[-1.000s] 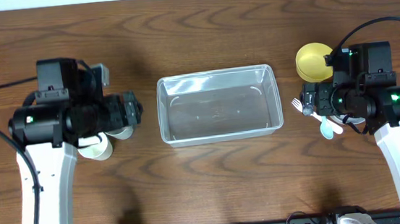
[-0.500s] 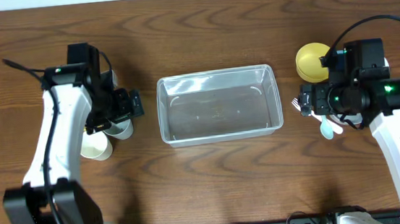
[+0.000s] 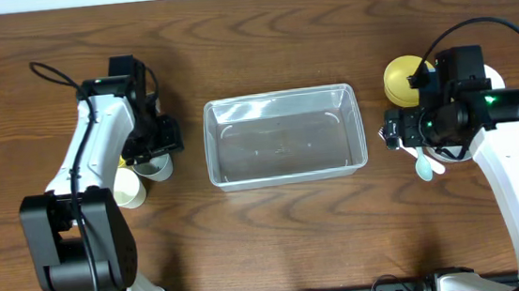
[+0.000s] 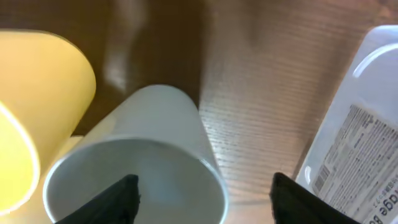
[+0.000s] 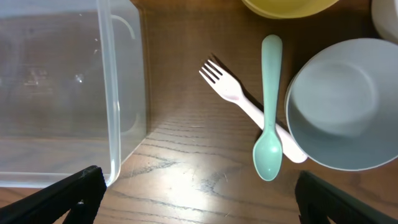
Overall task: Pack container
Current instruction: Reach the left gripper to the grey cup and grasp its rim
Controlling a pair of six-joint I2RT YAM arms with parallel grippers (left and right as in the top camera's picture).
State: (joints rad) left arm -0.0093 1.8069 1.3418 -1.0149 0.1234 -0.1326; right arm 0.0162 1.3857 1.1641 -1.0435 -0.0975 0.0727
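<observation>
The clear plastic container (image 3: 284, 136) stands empty at the table's middle; its edge also shows in the left wrist view (image 4: 364, 124) and the right wrist view (image 5: 62, 81). My left gripper (image 3: 158, 152) is open over a white cup (image 4: 137, 162), one finger over its mouth and the other outside it. A yellow cup (image 4: 37, 106) lies beside the white cup. My right gripper (image 3: 395, 134) is open and empty above bare wood (image 5: 199, 199), between the container and a teal spoon (image 5: 270, 112) that lies across a white fork (image 5: 242, 102).
A grey-white bowl (image 5: 342, 106) sits right of the spoon, under my right arm in the overhead view. A yellow bowl (image 3: 406, 78) stands behind it. A cream cup (image 3: 129, 187) lies left of the white cup (image 3: 156, 167).
My left arm has swung round and its gripper has come down over the cups, toward the container. My right gripper has come down slightly. Nothing has been taken hold of.
</observation>
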